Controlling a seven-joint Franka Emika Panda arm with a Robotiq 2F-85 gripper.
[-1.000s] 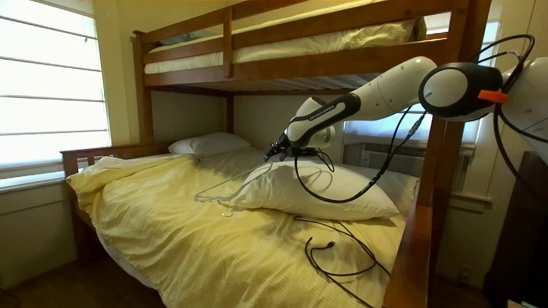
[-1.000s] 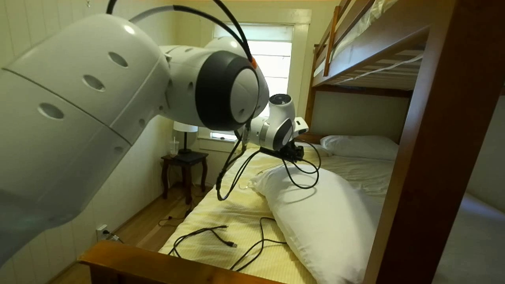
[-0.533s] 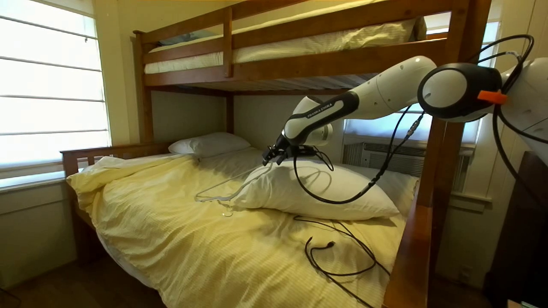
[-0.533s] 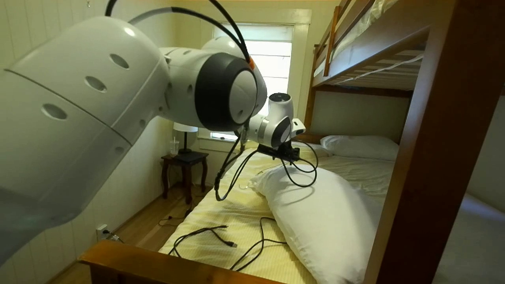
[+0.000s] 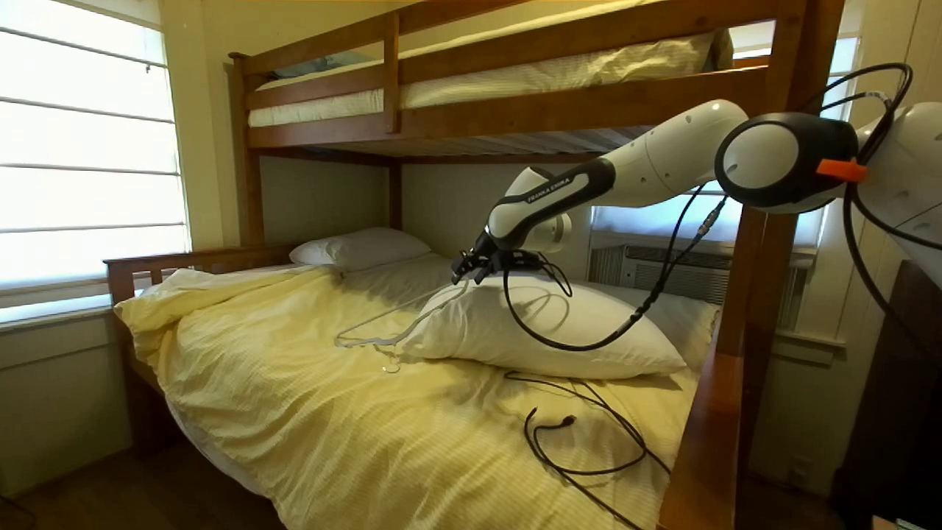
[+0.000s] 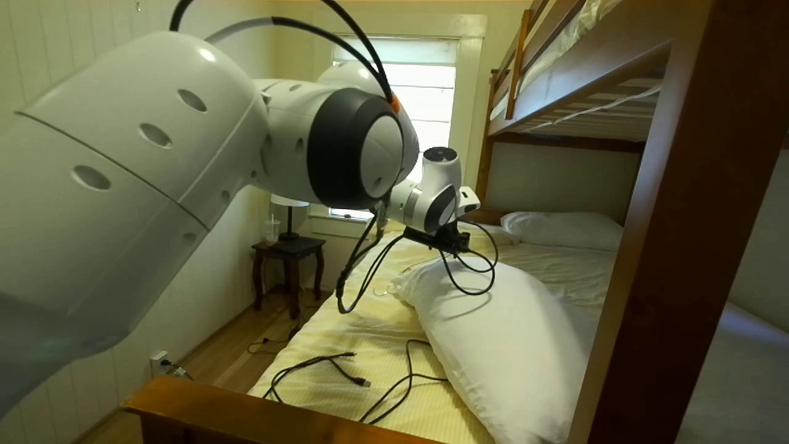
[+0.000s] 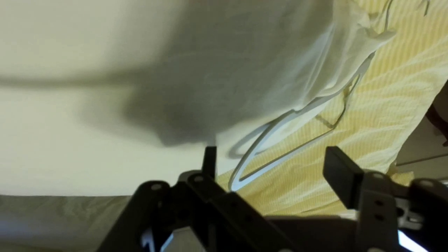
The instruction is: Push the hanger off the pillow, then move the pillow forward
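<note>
In an exterior view, we see a bright window (image 5: 85, 147) toward ten o'clock, the wooden upper bunk (image 5: 508, 115) at twelve, an air conditioner (image 5: 693, 278) at three.

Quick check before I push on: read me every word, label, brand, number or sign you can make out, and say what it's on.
"FRANKA EMIKA": on the black strip of the robot arm.
No other text is readable: none shows on the pillow or hanger, and any print on the window air conditioner is too small to read.
</note>
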